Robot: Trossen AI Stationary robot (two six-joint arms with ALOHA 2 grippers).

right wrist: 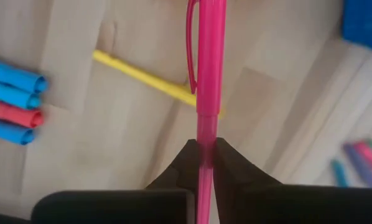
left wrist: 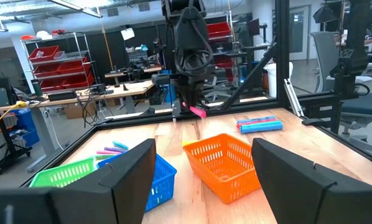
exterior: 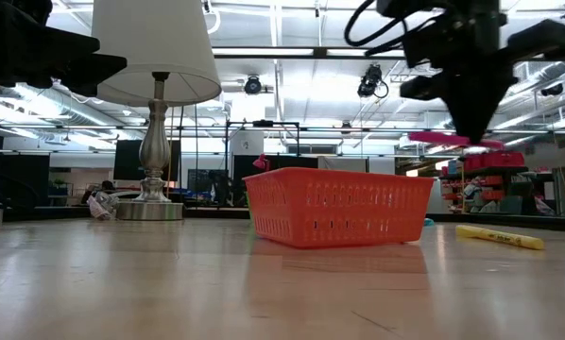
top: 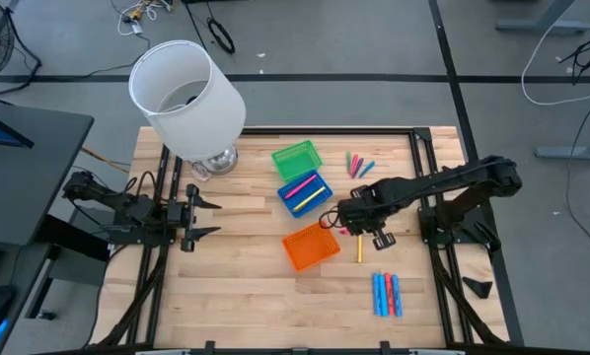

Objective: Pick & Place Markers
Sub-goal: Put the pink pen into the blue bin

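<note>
My right gripper (top: 345, 225) hangs just right of the orange tray (top: 311, 247) and is shut on a pink marker (exterior: 453, 140). A yellow marker (top: 360, 248) lies flat on the table below it. A row of blue and red markers (top: 387, 294) lies toward the near right. A small cluster of pink, green and blue markers (top: 359, 165) lies right of the green tray (top: 297, 158). The blue tray (top: 305, 192) has a yellow and a pink marker lying in it. My left gripper (top: 214, 218) waits open at the table's left. My right gripper (right wrist: 204, 152) pinches the pink marker's translucent barrel (right wrist: 206, 134) between its two fingers, just below the capped, clipped end. The fingers point down from above and lie across the marker. The marker is lifted clear of the table and lies about level (exterior: 432, 138).
A table lamp (top: 186, 89) with a white shade stands at the far left of the table, its base (exterior: 150, 210) on the wood. The three trays sit in a slanting row at the middle. Bare wood lies along the near edge (top: 226, 306).
</note>
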